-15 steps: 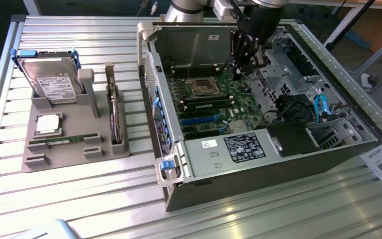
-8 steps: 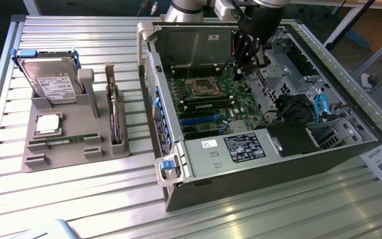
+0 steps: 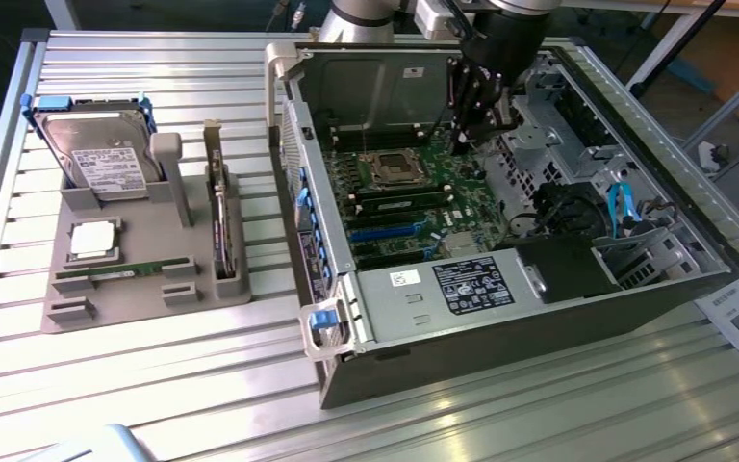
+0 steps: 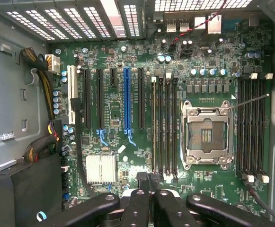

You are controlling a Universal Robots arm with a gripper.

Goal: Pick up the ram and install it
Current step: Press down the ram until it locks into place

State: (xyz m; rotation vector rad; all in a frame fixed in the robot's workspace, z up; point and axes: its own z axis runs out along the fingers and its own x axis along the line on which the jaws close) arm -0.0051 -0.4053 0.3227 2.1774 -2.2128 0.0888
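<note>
Your black two-fingered gripper [image 3: 479,130] hangs inside the open dark-grey steel computer case [image 3: 511,327], low over the green motherboard [image 3: 415,226]. Its fingers are pressed together, and I can't make out anything between them. In the wrist view, the gripper [image 4: 149,179] sits just off the end of the bank of long black memory slots [image 4: 164,127] beside the square silver processor socket [image 4: 206,135].

The ram, a long thin green circuit-board stick [image 3: 126,272], lies flat in its groove on the grey moulded parts tray [image 3: 151,226]. In the exterior view that tray is at nine o'clock from the case, well apart from the gripper.

One slot in the bank has a thin olive edge [image 4: 154,127] running its length. It may be a stick already standing in it, but I can't tell for sure.

My judgement is that you're at the slot end of the job, not the pickup. With the fingers together and just over the slot bank, this looks like a pressing or checking pose. Pressing down calls for the fingertips to sit squarely over the stick's top edge, between the slot's end latches, and for a straight push without tilt. If that slot is in fact empty, the stick on the tray has yet to be fetched.
</note>
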